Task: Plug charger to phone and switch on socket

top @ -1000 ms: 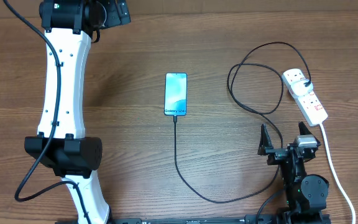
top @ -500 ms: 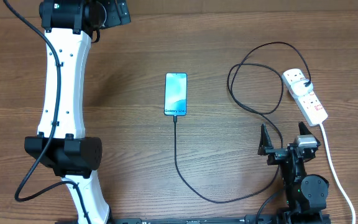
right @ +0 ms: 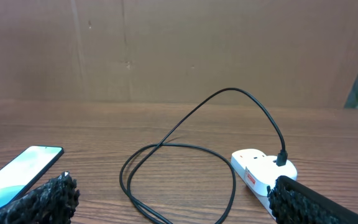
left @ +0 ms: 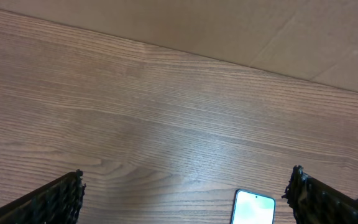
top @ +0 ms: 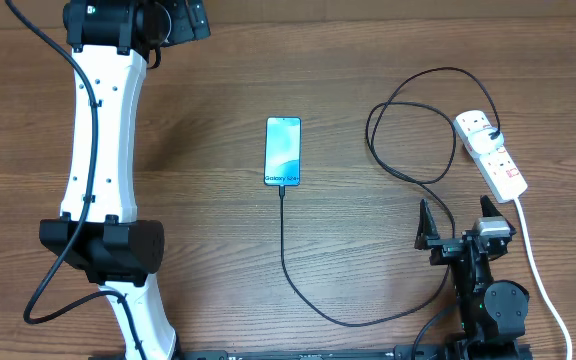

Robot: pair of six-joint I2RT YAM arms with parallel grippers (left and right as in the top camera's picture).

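The phone (top: 282, 152) lies face up mid-table, its screen lit; the left wrist view catches only its top edge (left: 253, 210). The charger (top: 282, 235) is a thin black cable. It meets the phone's bottom edge, curves toward the table front, loops on the right (right: 232, 177), and its black plug (top: 493, 136) stands in the white socket (top: 490, 152). My right gripper (top: 456, 220) hangs open just in front of the socket (right: 253, 167), holding nothing. My left gripper (top: 193, 22) is open at the far left, well away from the phone.
The socket's thick white cord (top: 538, 270) runs down the right side toward the table front. A brown cardboard wall (right: 179, 50) stands behind the table. My left arm (top: 103, 140) stretches along the left side of the table.
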